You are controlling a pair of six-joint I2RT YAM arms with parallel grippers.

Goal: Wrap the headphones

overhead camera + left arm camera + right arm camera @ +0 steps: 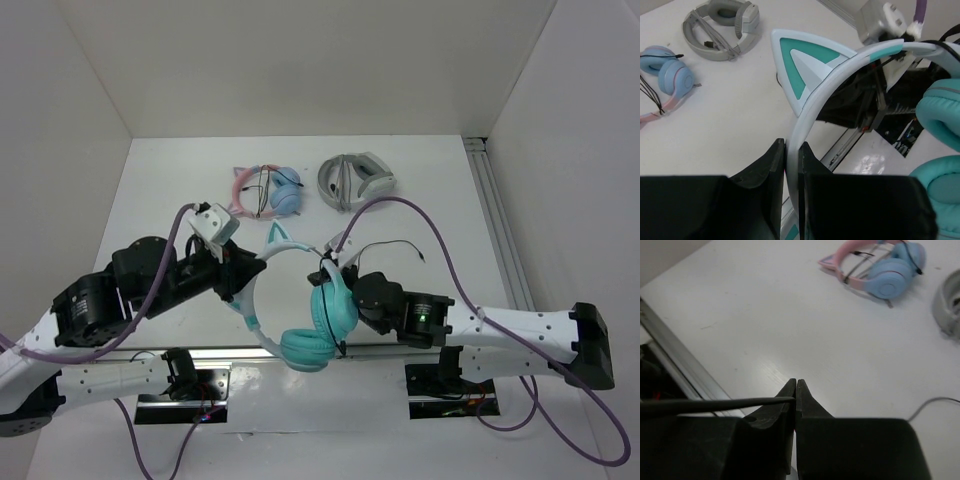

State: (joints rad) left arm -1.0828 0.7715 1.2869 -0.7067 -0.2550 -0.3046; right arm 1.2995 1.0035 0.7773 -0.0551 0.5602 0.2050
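Note:
The teal headphones point(322, 315) hang above the near edge of the table between my two arms. My left gripper point(252, 278) is shut on their pale headband point(812, 105), just below a cat ear point(805, 70). Both teal ear cups point(939, 117) hang to the right of it. My right gripper point(333, 268) sits close beside the upper ear cup. In the right wrist view the right gripper point(795, 382) is shut on the thin black cable point(715, 404), which runs off to the left. The cable's free end point(395, 243) trails over the table to the right.
Pink-and-blue cat-ear headphones point(268, 190) and grey-and-white headphones point(355, 180) lie at the back of the table. An aluminium rail point(497, 215) runs along the right edge. White walls close in both sides and the back.

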